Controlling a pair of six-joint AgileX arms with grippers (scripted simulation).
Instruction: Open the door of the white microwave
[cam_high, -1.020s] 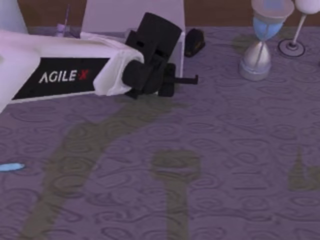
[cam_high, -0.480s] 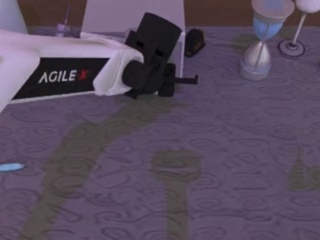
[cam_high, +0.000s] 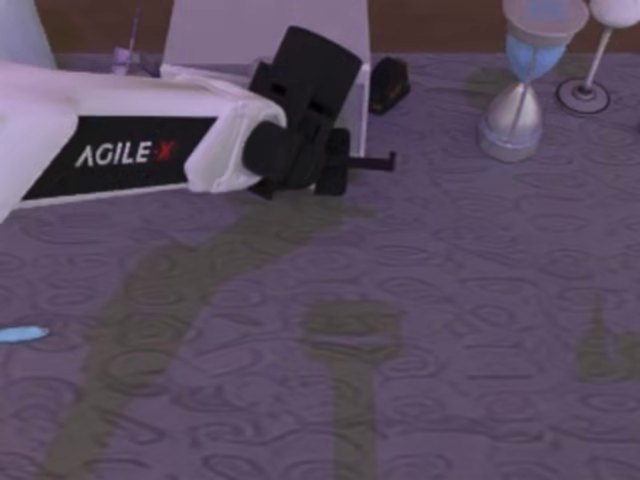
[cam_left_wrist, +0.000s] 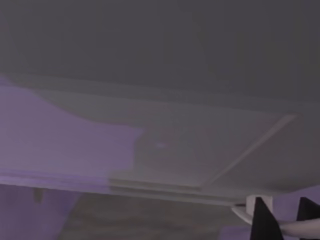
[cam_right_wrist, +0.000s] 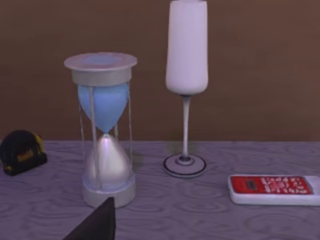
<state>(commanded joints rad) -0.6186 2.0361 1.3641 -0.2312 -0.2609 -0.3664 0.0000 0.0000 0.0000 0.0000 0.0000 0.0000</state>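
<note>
A: Where's the white microwave (cam_high: 250, 30)?

B: Far edge of the table (cam_high: 450, 300), left of centre. The door (cam_left_wrist: 160, 60) fills the left wrist view, grey window close up.

A: Anything change in the last 1 s?

B: Barely. The left arm crept a hair to the left and the left gripper (cam_left_wrist: 282, 222) is at the door's front edge, by a white lip. Jaw state: can't tell. I'd say the pull has hardly begun, no clear swing yet.

A: What's around it?

B: A tape measure (cam_high: 388, 85) sits just beside the microwave's right side. An hourglass (cam_high: 525, 80) and a wine glass (cam_high: 595, 60) stand close together, far right. A remote (cam_right_wrist: 274, 189) lies near the glass.

A: Obstacles?

B: Prob. only the tape measure, if the door swings that way. The right gripper (cam_right_wrist: 95, 225) is parked facing the hourglass; jaws also can't tell.
</note>
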